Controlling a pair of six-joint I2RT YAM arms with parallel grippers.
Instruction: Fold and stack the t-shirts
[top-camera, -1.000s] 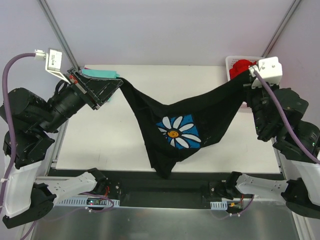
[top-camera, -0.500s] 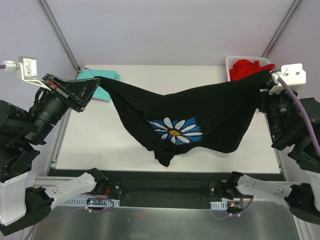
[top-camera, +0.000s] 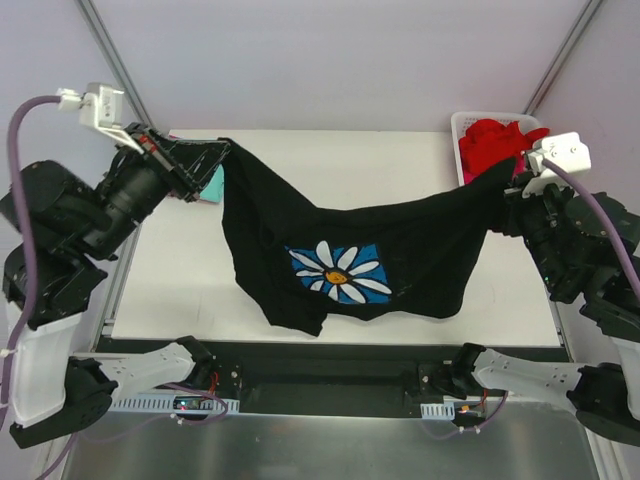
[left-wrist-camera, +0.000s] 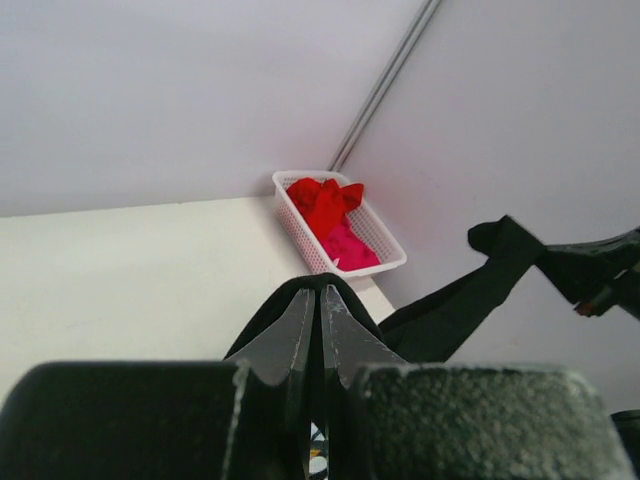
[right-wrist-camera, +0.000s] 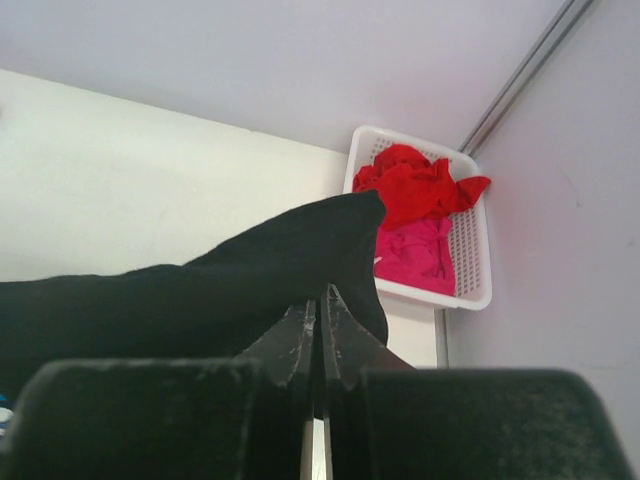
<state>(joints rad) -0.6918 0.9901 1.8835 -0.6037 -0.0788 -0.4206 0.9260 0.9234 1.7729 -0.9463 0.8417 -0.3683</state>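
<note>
Black flower-print t-shirt (top-camera: 430, 230) hangs stretched, sagging; red shirt (top-camera: 495, 140) lies crumpled.

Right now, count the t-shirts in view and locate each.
4. Black shirt: held between left claw and right claw over the table. Teal shirt: far-left table corner. Red shirt and pink shirt in basket. Others may be hidden.

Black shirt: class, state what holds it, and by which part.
The left gripper pinches one upper end of the black shirt, the right gripper the other; it hangs between.
</note>
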